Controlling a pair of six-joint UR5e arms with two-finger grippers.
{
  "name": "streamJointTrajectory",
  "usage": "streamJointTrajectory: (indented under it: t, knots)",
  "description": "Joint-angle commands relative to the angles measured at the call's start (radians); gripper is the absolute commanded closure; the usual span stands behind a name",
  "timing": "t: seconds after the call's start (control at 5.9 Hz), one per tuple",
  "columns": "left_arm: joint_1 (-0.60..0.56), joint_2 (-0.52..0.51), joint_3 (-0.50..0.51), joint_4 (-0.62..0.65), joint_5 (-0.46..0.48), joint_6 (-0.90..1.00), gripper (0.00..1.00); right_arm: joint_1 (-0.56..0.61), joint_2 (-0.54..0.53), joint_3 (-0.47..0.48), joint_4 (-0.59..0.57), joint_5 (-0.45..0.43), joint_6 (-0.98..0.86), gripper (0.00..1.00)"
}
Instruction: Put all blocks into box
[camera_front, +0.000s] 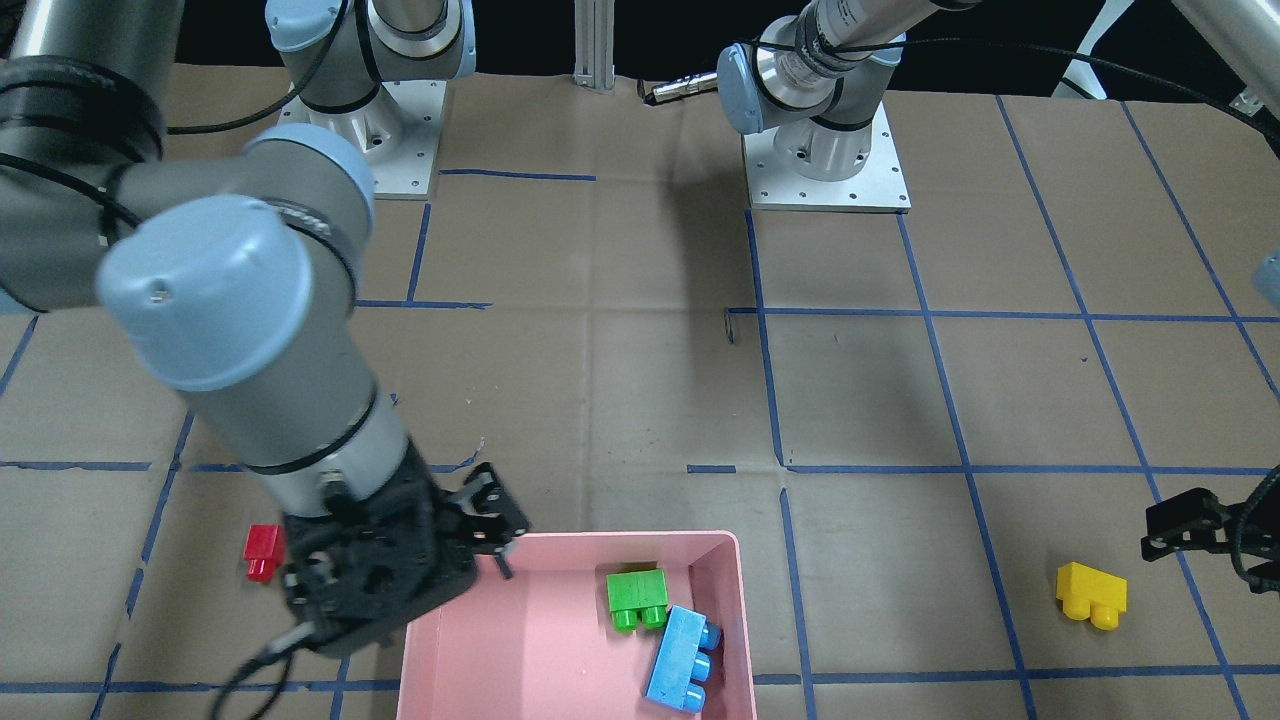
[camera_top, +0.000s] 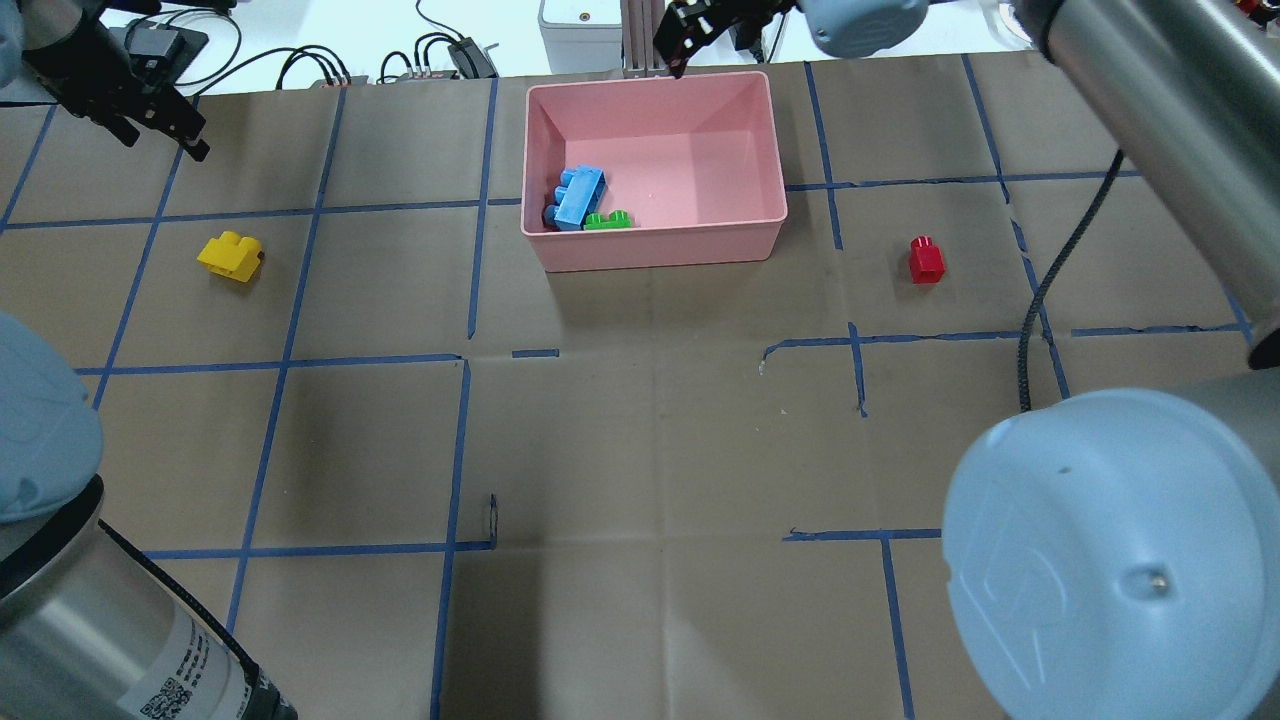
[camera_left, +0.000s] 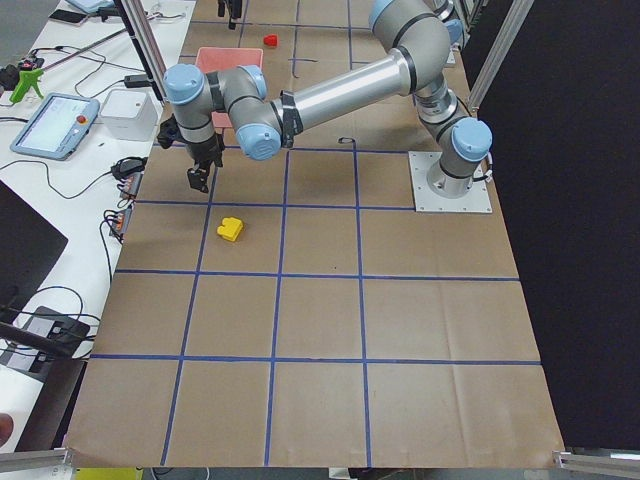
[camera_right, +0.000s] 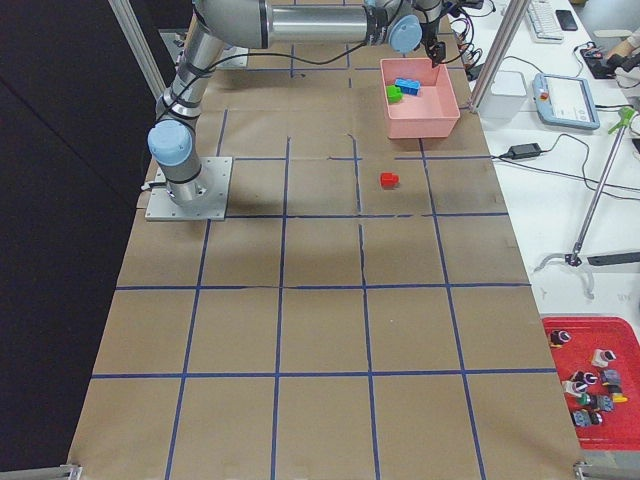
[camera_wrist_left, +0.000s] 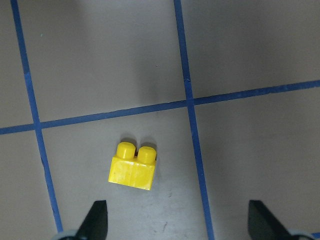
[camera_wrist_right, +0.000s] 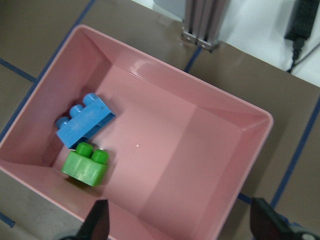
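While two of the four blocks lie out on the bench (camera_top: 640, 420), both pincers hang spread wide and empty.

The left pincer (camera_wrist_left: 178, 220) is poised above the yellow block (camera_wrist_left: 132, 170), which shows between its fingers, somewhat off-centre. The wide spread is judged to leave room for a descent around the brick.

The right pincer (camera_wrist_right: 181, 222) hangs above the box (camera_wrist_right: 165, 80) and holds nothing. The red block (camera_top: 926, 260) lies well apart from the box on that arm's side and is judged its likely next target.

The green block (camera_wrist_right: 86, 167) and the light-blue block (camera_wrist_right: 82, 122) rest against each other in one corner of the box.

Count:
- Blocks: four, two boxed and two on the bench.
- Box: one.
- Pincers: two.
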Motion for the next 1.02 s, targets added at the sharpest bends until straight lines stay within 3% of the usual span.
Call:
streamJointTrajectory:
  t: [0.0, 0.17, 0.34, 0.51, 0.85]
  knots:
    - [0.067, -0.019, -0.001, -0.002, -0.036, 0.468, 0.01, -0.177, -0.091, 0.032, 0.182, -0.039, -0.024, 0.00]
    - [0.067, -0.018, -0.021, -0.009, -0.076, 0.703, 0.01, -0.242, -0.143, 0.096, 0.202, -0.092, -0.048, 0.00]
    - [0.066, -0.016, -0.045, -0.018, -0.078, 0.891, 0.01, -0.288, -0.175, 0.242, 0.144, -0.096, -0.044, 0.00]
    - [0.066, -0.018, -0.070, -0.016, -0.081, 1.118, 0.01, -0.328, -0.192, 0.396, -0.011, -0.097, -0.038, 0.00]
    - [0.063, -0.032, -0.077, -0.001, -0.078, 1.383, 0.01, -0.332, -0.153, 0.569, -0.101, -0.122, -0.035, 0.01]
